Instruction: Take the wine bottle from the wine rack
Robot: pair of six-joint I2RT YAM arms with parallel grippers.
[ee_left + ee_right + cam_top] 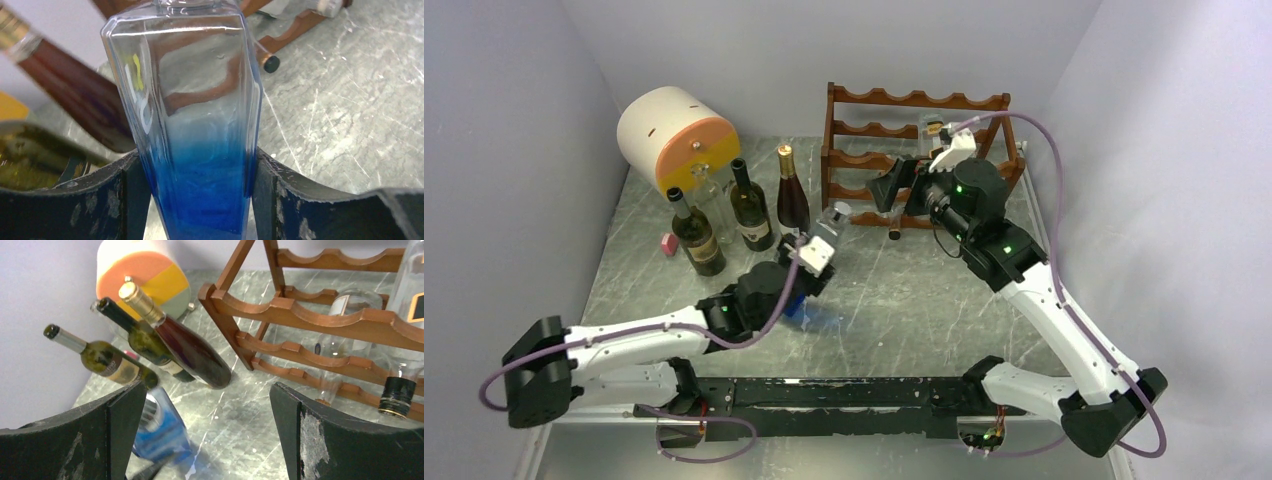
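Nearby — three dark bottles (750, 212), one rack (914, 99)

Three standing bottles (749, 210) stood close beyond the left gripper (807, 270), toward its left; a cream, orange-faced drum (676, 135) sat farther behind them.

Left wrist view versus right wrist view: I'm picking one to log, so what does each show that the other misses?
Only the left wrist: the left claw shut on the blue-bottomed bottle, with yellow and white marks on its glass. Only the right wrist: the right claw open and empty, and the wine rack's scalloped rails. Both: that bottle, the dark red bottle, part of the rack, the marble table.
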